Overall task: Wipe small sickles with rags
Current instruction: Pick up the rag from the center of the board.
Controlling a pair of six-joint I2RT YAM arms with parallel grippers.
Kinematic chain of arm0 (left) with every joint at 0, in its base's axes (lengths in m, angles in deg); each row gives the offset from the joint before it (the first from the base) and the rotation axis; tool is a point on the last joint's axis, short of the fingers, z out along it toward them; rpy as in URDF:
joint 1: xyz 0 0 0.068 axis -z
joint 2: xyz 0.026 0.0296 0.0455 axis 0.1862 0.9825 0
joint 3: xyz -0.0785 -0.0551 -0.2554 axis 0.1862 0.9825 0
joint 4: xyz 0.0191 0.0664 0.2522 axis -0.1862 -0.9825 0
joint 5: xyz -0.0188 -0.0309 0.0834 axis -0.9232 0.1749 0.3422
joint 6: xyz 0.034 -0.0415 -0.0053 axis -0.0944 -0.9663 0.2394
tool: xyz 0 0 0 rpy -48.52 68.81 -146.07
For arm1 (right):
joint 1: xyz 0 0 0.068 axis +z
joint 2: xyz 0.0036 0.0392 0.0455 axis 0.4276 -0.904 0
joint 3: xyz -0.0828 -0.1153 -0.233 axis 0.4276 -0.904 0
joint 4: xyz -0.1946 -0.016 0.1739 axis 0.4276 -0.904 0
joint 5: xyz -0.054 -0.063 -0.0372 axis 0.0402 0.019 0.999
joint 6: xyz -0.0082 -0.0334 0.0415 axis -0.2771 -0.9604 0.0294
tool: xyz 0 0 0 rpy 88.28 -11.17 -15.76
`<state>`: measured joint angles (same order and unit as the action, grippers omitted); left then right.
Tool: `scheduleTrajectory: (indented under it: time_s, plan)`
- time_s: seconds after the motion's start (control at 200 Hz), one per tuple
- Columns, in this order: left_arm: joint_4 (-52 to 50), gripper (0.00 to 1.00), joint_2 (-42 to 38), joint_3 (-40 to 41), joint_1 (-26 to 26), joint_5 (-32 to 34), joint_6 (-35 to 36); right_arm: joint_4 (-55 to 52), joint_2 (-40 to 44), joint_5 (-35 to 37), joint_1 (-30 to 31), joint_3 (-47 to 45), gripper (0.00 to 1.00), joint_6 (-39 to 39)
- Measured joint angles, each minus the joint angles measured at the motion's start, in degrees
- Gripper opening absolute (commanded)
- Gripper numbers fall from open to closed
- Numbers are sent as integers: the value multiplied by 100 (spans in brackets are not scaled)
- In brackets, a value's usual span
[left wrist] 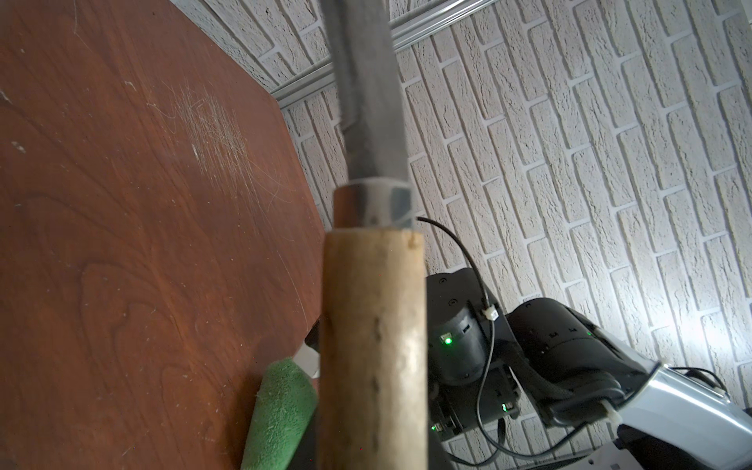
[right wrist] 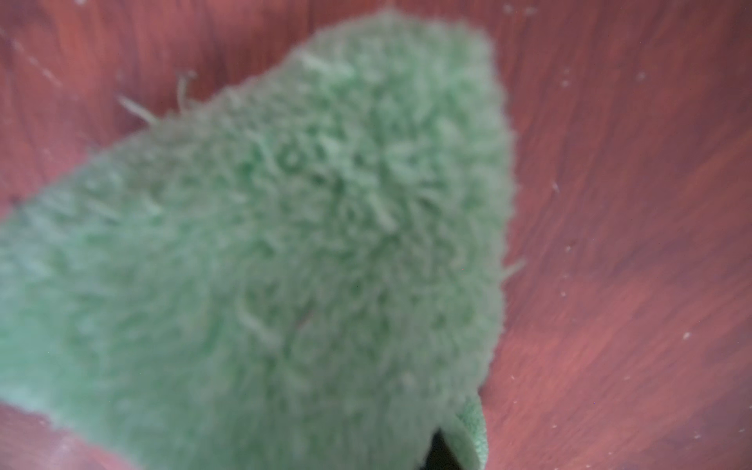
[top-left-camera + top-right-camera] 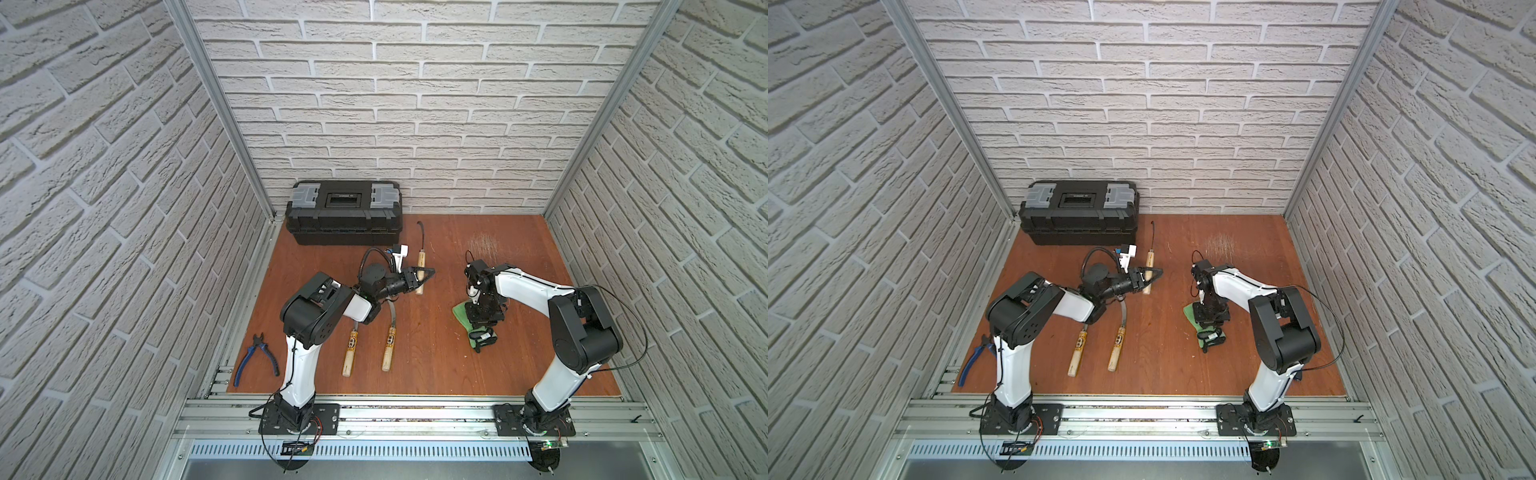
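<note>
Here, near the toolbox [image 3: 343, 212], the left claw [image 3: 424, 275] is clamped on a sickle [image 3: 421, 258] by its handle; farther off, the right claw [image 3: 482, 316] is down on the green rag [image 3: 459, 312], its grip impossible to tell.

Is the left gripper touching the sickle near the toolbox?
Touching. In both top views the left gripper is shut across the sickle, and the left wrist view shows its pale handle held close up.
</note>
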<state>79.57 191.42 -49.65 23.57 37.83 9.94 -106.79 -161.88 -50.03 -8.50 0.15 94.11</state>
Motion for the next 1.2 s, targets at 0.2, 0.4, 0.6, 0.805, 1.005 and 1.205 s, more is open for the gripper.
scheduleTrajectory:
  time_s: [0.2,0.4,0.6,0.805,1.005,1.205]
  plan:
    - [0,0,0,0,-2,-2,0,7,31,-11,0,-7,5,-15]
    - [0,0,0,0,7,-35,-9,0,184,-140,0,66,3,-59]
    - [0,0,0,-22,144,-129,-105,-153,214,-184,-15,925,3,-251]
    - [2,0,0,-39,431,-275,-245,-372,83,-175,-76,1853,3,-435]
    - [2,0,0,-39,632,-393,-304,-516,-452,-188,-323,2796,3,-470]
    - [2,0,0,-50,789,-407,-363,-835,-1073,-122,-516,3926,3,-560]
